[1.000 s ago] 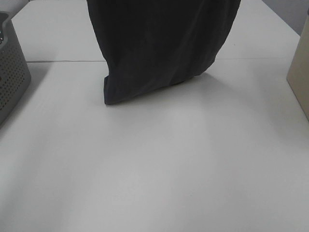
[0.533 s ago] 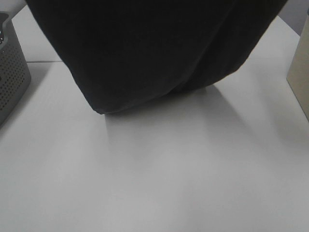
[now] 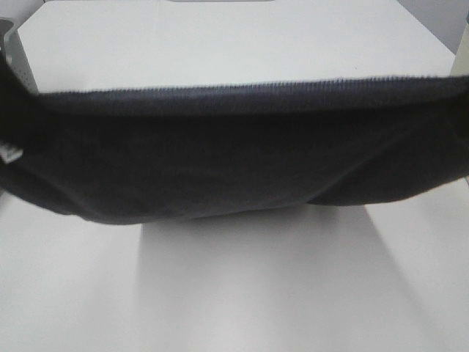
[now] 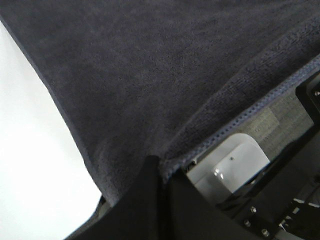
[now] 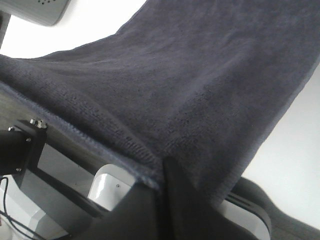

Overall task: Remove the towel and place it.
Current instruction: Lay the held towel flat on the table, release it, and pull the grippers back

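Pinching the towel (image 4: pixel 150 75) at its hemmed edge, the left gripper (image 4: pixel 161 172) is clamped on the cloth. The right gripper (image 5: pixel 162 172) grips the opposite end the same way. Between them the towel sags, stretched over the table (image 3: pixel 278 293).

- The exterior high view is soft and slightly blurred. The towel (image 3: pixel 234 154) is a near-black mass with little detail.
- The table (image 3: pixel 256 293) is evenly bright, with no glare. A soft grey shadow spreads below the towel, paler at both sides.
- In the wrist views the towel's weave is sharp and the table is blown out to white.
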